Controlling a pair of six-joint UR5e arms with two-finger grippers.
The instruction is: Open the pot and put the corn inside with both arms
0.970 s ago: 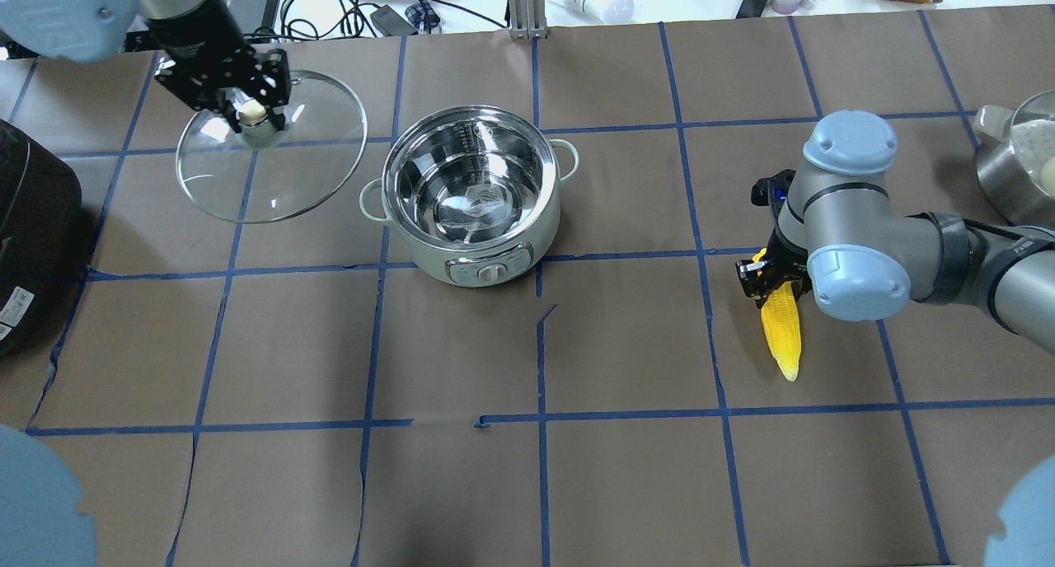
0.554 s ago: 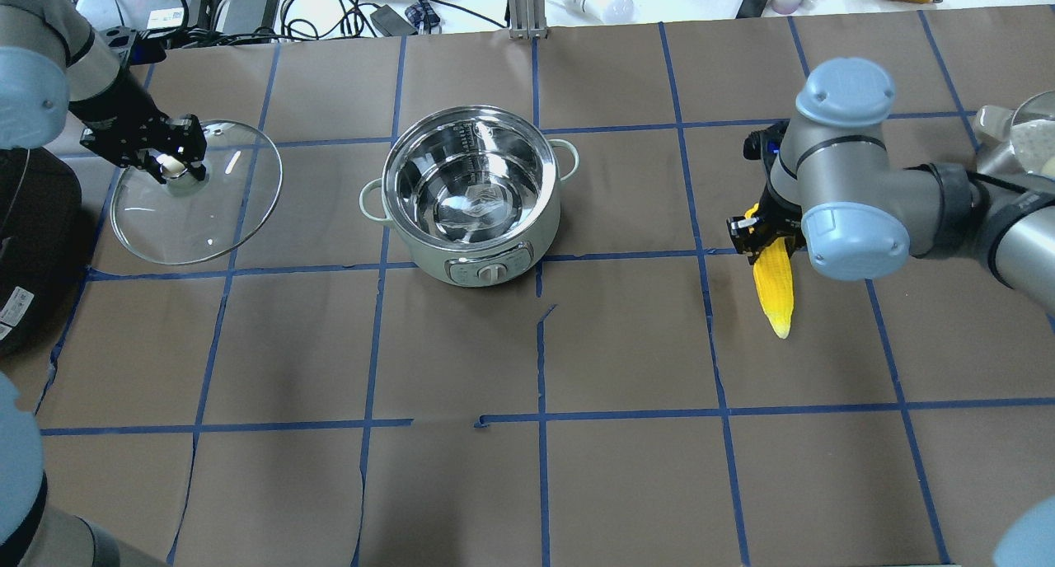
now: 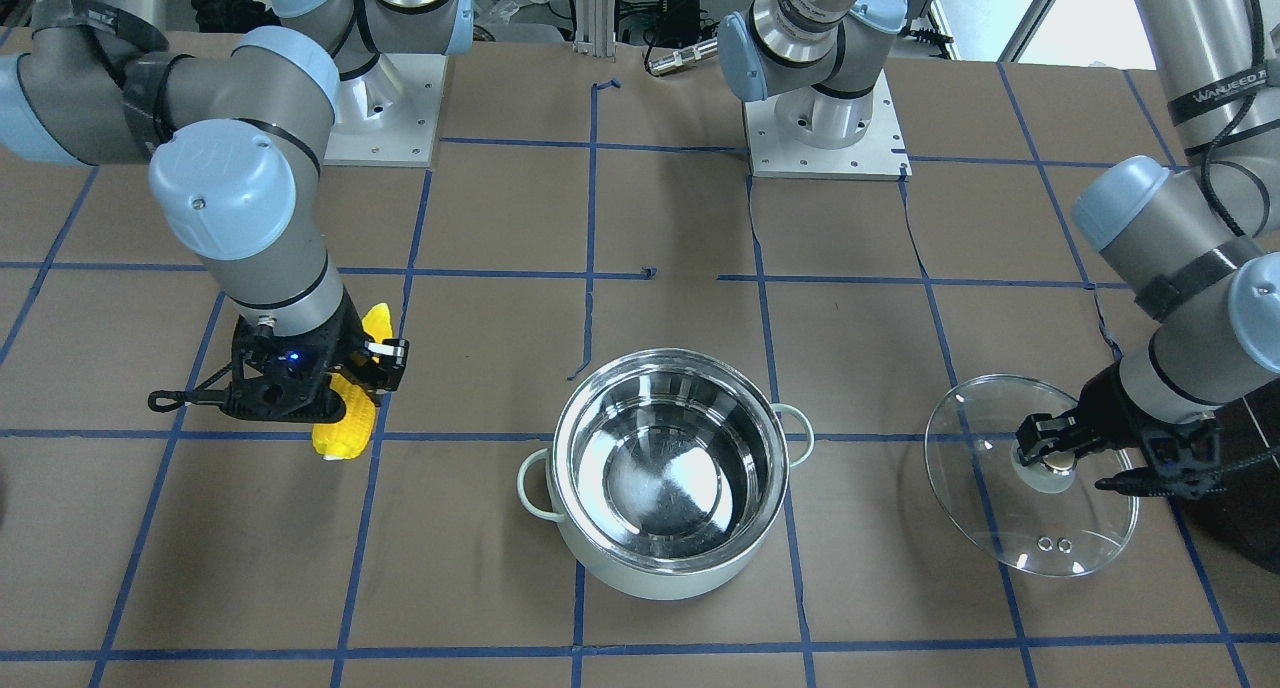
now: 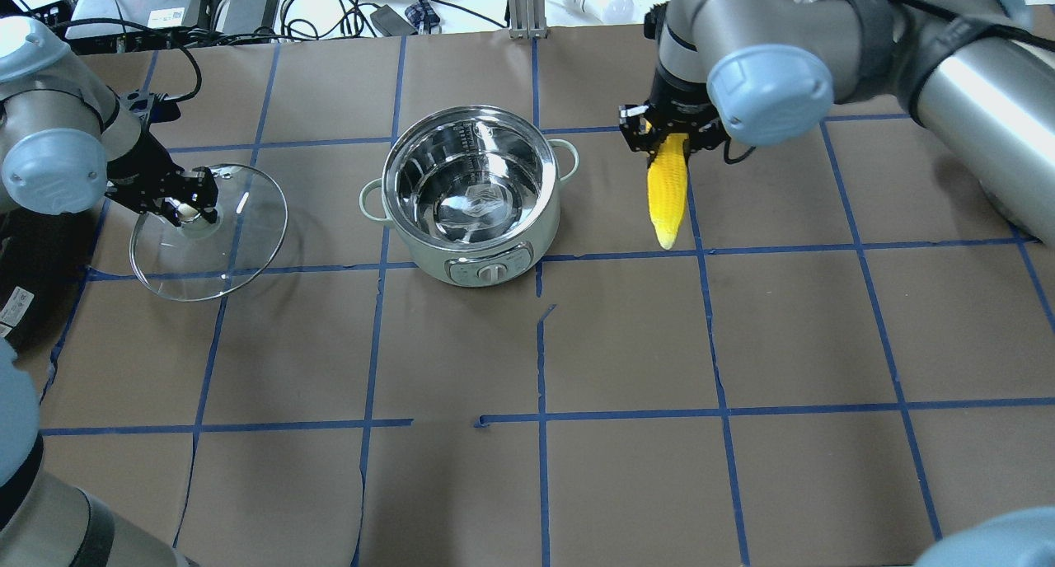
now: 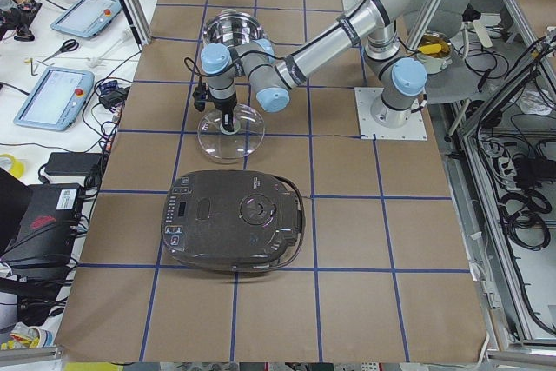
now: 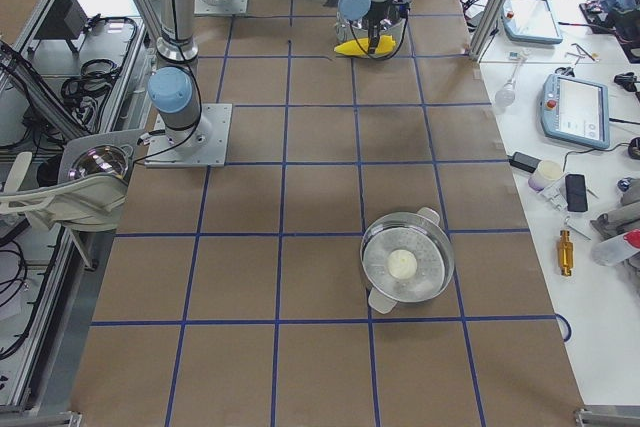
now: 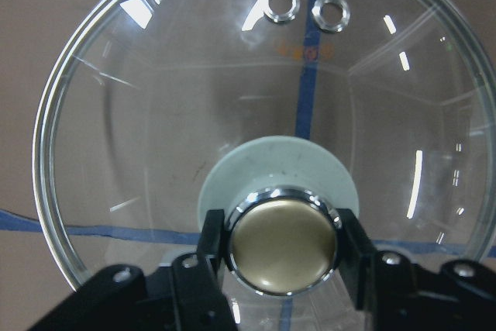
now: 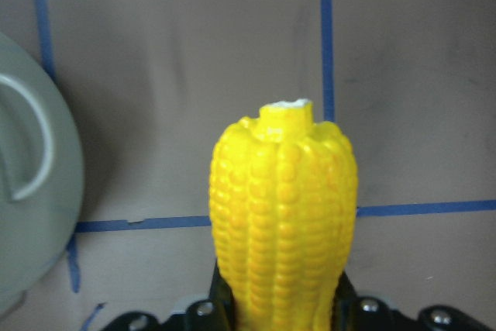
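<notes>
The mint-green pot (image 4: 429, 258) stands open in the middle of the table, its steel inside empty; it also shows in the front view (image 3: 650, 573). My left gripper (image 4: 191, 210) is shut on the knob (image 7: 283, 246) of the glass lid (image 4: 239, 254), holding it low over the table left of the pot. I cannot tell if the lid touches the table. My right gripper (image 4: 672, 134) is shut on the thick end of the yellow corn (image 4: 666, 192), held in the air just right of the pot, tip pointing toward me. The right wrist view shows the corn (image 8: 283, 215) beside the pot's handle (image 8: 31, 149).
A black rice cooker (image 5: 230, 219) sits at the table's left end, close to the left of the lid (image 3: 1000, 528). A second steel pot (image 6: 375, 247) with a white item inside stands near the right end. Cables and devices lie beyond the far edge (image 4: 363, 11).
My right arm has carried the corn left and farther away, up to the pot's right side. My left arm has carried the lid left, away from the pot, and lower.
</notes>
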